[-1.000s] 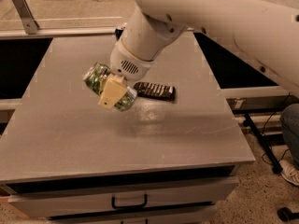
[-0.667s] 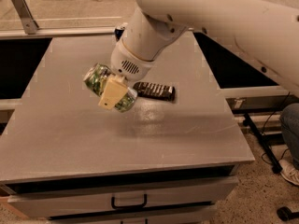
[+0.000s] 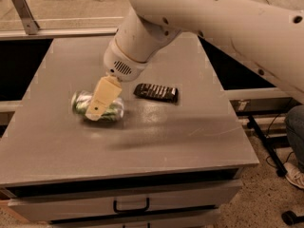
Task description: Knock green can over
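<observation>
**Item 1: gripper** (image 3: pixel 99 104). Single arm, reaching in from the upper right with the wrist angled down and to the left. The tan tip is low over the left half of the tabletop (image 3: pixel 190 141) and lies across the front of the can. State of the jaws: open.

**Item 2: green can** (image 3: pixel 116 110). It sits directly at the jaws, under and behind the tan tip, and shows on both sides of it. Attitude: on its side or very nearly so. The long axis runs roughly left to right across the tabletop, with the silver end pointing left. The outline is smeared, so it cannot be told whether the can rests fully on the surface or is a little clear of it.

Judgement: the can is no longer upright, so the knock looks as good as done. What remains depends on the can lying free of the jaws. The round side faces the front edge, so the can may roll that way.

**Item 3: dark flat packet** (image 3: pixel 156 92). It lies flat to the right of the can, near it but apart, beneath the wrist.

**Item 4: drawer handle** (image 3: pixel 130 206). On the front face below the tabletop, well away from the work.
</observation>
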